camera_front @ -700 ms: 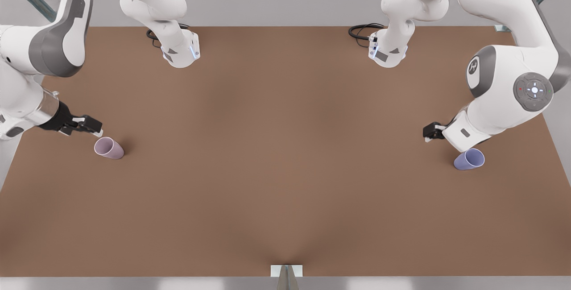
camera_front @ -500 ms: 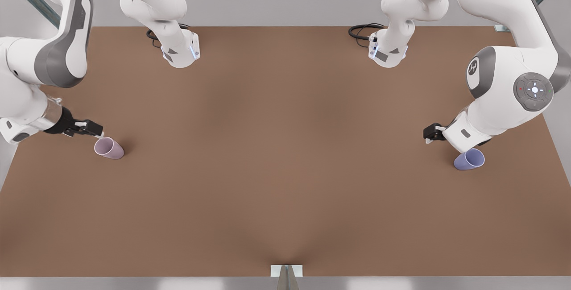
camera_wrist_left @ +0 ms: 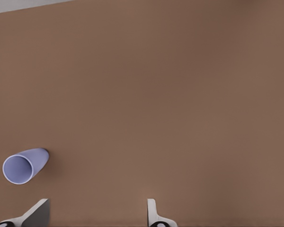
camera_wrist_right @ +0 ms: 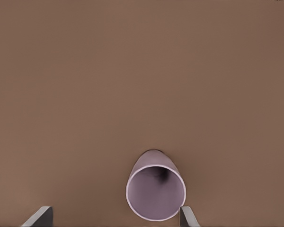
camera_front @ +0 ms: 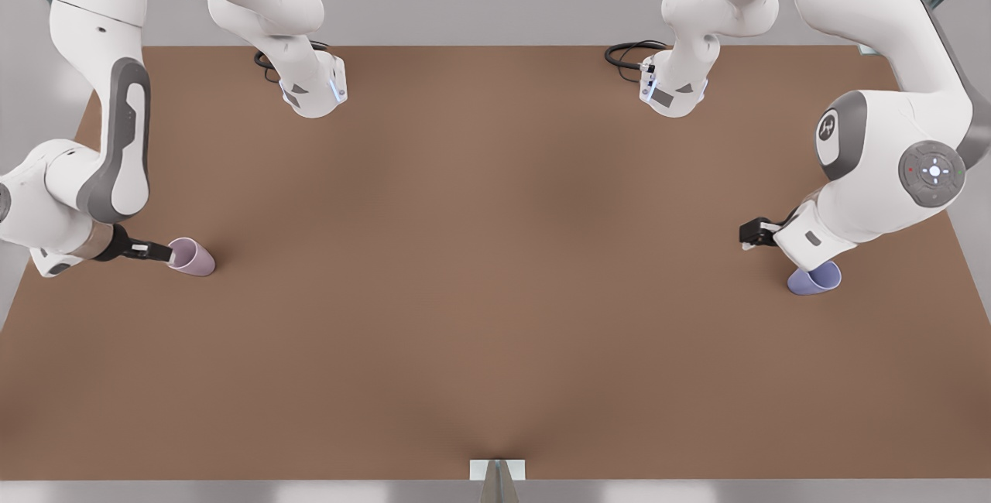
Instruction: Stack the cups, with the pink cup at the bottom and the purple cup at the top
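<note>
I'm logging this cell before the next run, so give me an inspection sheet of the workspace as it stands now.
Surface: brown table, bare between the cups.
Job's things: pink cup near the front view's left edge; purple cup near its right edge. Both stand on the table, far apart, not stacked.
Clutter: nothing seen.
Grippers: right tool open, fingers flanking the pink cup's rim. Left tool open, beside the purple cup, not around it.
Cables: black cable coiled by the arm base on the front view's right; another by the other base.
Surroundings: grey wall, metal struts in the corners.
</note>
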You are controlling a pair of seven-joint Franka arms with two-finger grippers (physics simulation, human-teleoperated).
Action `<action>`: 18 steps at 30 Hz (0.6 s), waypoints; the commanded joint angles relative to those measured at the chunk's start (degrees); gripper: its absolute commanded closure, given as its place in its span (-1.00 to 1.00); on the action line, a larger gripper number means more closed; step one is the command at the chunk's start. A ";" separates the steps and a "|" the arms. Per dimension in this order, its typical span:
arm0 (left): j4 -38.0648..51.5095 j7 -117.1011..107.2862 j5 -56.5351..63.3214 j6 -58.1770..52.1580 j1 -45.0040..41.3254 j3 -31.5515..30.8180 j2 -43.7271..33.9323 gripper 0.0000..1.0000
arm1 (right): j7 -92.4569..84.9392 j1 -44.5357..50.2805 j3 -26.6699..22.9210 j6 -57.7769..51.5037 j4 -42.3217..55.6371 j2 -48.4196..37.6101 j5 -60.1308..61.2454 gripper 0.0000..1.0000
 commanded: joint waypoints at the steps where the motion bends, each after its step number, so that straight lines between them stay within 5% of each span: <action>1: -0.06 0.82 -0.28 -0.70 -0.09 0.01 -0.02 -1.00 | -24.52 0.04 -0.16 8.39 -1.66 -0.17 0.74 -1.00; 7: -0.15 0.82 -0.19 -0.70 -0.09 0.01 -0.02 -1.00 | -33.49 0.04 -2.36 17.10 -8.87 0.71 0.57 -1.00; 18: -0.15 0.82 -0.19 -0.79 -0.09 0.27 0.95 -1.00 | -36.22 -0.93 -3.68 20.52 -7.47 5.28 1.88 -1.00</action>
